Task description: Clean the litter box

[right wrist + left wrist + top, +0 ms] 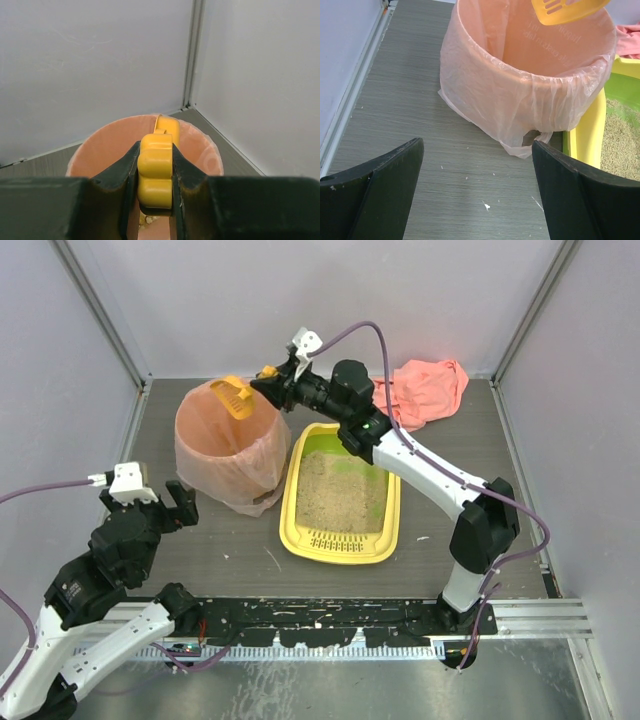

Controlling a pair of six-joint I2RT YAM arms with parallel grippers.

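Note:
The litter box (291, 496), a yellow tray with green inner walls, sandy litter and a slotted grate at its near end, lies at the table's middle; its yellow edge (592, 135) shows at the right of the left wrist view. My right gripper (268, 382) is shut on the yellow scoop's handle (156, 172). The scoop (233, 396) hangs over the mouth of the pink-bagged bin (226, 445), its slotted head (565, 9) above the rim. My left gripper (160, 502) stands open and holds nothing, above the table near the bin's left front.
A pink cloth (428, 388) lies crumpled at the back right corner. Small white specks (486, 205) dot the grey table in front of the bin (530, 75). Walls close in the table at the left, back and right.

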